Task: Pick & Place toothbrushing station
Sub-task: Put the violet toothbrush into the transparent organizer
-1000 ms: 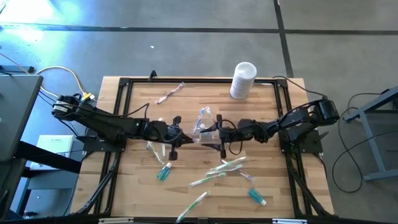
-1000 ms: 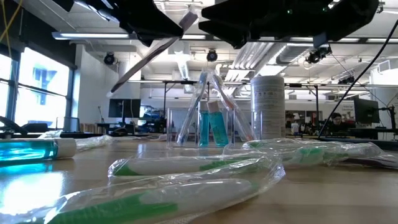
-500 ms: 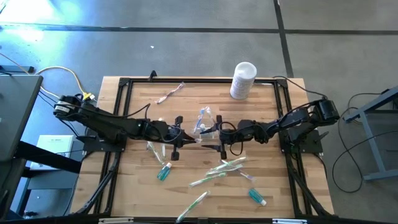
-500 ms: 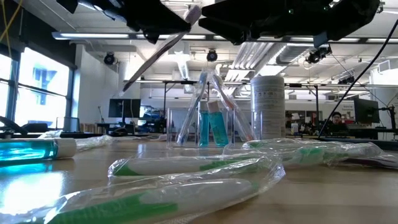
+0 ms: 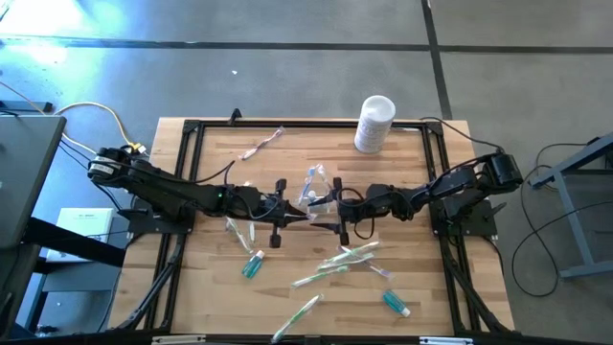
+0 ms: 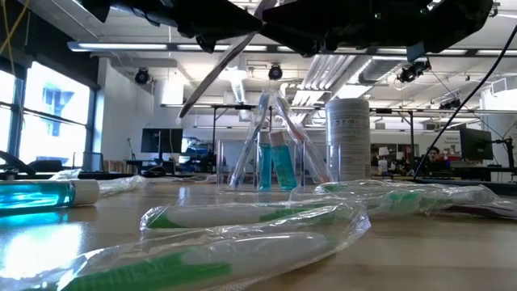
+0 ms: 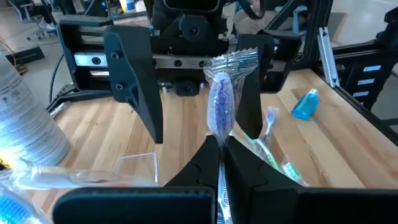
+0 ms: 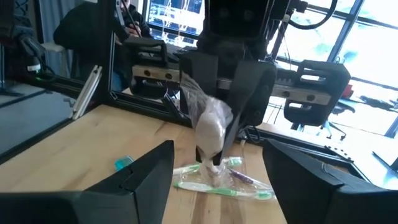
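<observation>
Table (image 5: 402, 287): a pale wooden slatted top inside a black frame, seen whole from above.
Left arm: stretched from the left edge toward the table's middle.
Left gripper (image 5: 292, 213): jaws pressed together on a wrapped toothbrush (image 7: 222, 109), as is shown in the left wrist view; the brush is held in the air, slanting, beside the clear cup (image 5: 319, 196).
Clear cup: stood near the table's middle, between the two grippers; two teal tubes (image 6: 275, 166) and several brushes are seen upright or leaning inside it in the low view.
Loose teal tube, left (image 5: 253, 264): laid flat on the wood, nearer the front edge than the left gripper.
Loose brushes (image 5: 347, 255): a cluster of wrapped green ones is scattered in front of the cup; one pink brush (image 5: 261, 144) is laid near the far edge.
Right gripper (image 5: 342, 217): jaws part open with the left gripper's brush between them, not gripped, placed just beside the cup.
Loose teal tube, right (image 5: 395, 304): laid near the front right.
White canister (image 5: 374, 124): stood upright at the far edge, well apart from the cup.
</observation>
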Action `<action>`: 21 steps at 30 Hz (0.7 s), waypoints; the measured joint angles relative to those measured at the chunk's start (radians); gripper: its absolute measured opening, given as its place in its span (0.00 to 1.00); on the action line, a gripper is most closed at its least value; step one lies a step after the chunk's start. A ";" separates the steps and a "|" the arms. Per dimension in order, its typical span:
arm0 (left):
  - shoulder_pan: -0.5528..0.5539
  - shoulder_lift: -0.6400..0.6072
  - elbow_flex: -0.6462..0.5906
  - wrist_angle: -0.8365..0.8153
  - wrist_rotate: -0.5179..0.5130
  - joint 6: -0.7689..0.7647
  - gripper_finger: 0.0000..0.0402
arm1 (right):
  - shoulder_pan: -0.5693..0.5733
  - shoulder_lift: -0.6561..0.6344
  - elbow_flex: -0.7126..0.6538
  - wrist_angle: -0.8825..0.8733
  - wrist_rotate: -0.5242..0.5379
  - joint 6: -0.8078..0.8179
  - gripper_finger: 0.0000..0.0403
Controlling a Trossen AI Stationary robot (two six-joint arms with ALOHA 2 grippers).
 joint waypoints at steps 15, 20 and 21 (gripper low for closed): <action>0.048 0.013 -0.001 -0.001 0.056 -0.031 0.01 | 0.000 -0.001 0.000 0.016 0.001 -0.085 0.31; 0.054 0.024 0.000 -0.002 0.060 -0.031 0.01 | -0.001 -0.001 0.000 0.015 0.000 -0.101 0.13; 0.054 0.024 0.000 0.000 0.060 -0.029 0.01 | -0.001 -0.001 0.000 0.014 -0.001 -0.101 0.10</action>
